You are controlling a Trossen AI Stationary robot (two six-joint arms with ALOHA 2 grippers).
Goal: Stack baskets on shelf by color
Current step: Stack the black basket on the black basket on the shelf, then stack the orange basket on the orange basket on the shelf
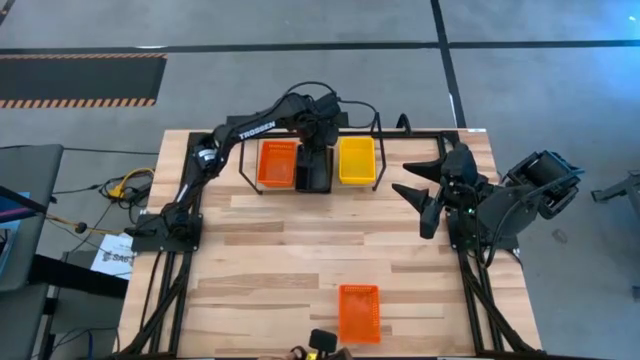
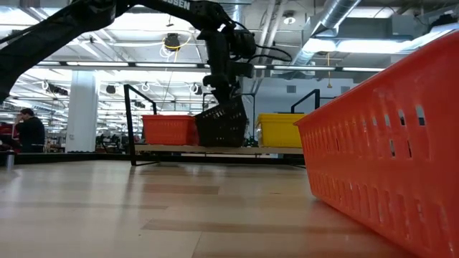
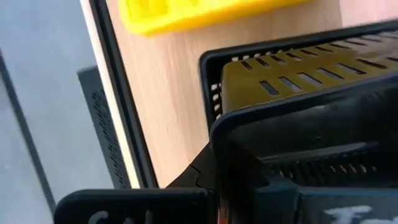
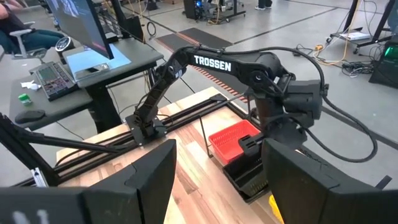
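On the shelf [image 1: 240, 172] at the table's far edge, a red-orange basket [image 1: 278, 165] sits at the left and a yellow basket [image 1: 356, 160] at the right. Between them is a black basket [image 2: 221, 127], tilted, with my left gripper [image 1: 314, 150] shut on it from above. Whether its underside touches the shelf, I cannot tell. My right gripper [image 1: 425, 197] waits open above the table's right side, holding nothing. A second red-orange basket [image 1: 359, 312] lies flat on the table near the front edge. My left gripper holds the black basket by the rim of its far short wall [image 2: 228, 107], coming from above with the fingers pointing steeply down. The basket hangs tilted below the fingers, between the red-orange and yellow baskets. The wrist hides how the two fingers stand on the wall.
The shelf's upright black tubes [image 2: 129, 122] rise at both ends. The black table frame [image 1: 470, 250] runs along the sides. The near red-orange basket [image 2: 387, 158] fills the low view's right side. Bare wood [image 1: 300, 250] lies between shelf and front edge.
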